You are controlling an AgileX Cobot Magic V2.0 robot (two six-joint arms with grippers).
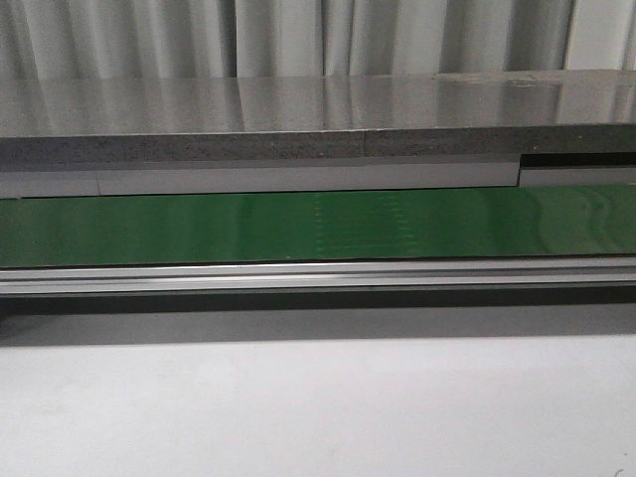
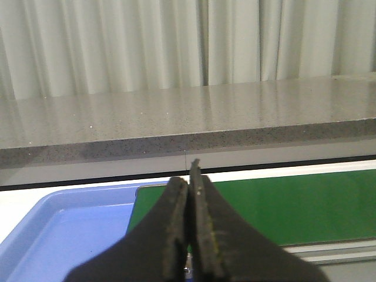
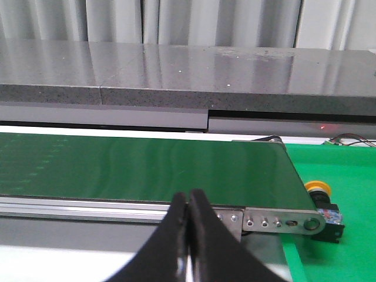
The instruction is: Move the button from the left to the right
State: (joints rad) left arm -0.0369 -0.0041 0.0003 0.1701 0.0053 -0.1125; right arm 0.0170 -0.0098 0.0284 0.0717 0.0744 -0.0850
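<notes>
The button already lies on the green mat beyond the conveyor's right end; both the left hand and right hand are closed, empty.

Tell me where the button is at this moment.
The button shows only in the right wrist view: it sits on the green mat just past the end of the green conveyor belt, beside the belt's metal end bracket. The front view does not show it.

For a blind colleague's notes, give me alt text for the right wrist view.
The right end effector hangs shut and empty over the near rail of a green conveyor belt. Just past the belt's end, the yellow-capped button sits on a green surface, with a grey counter behind.
</notes>
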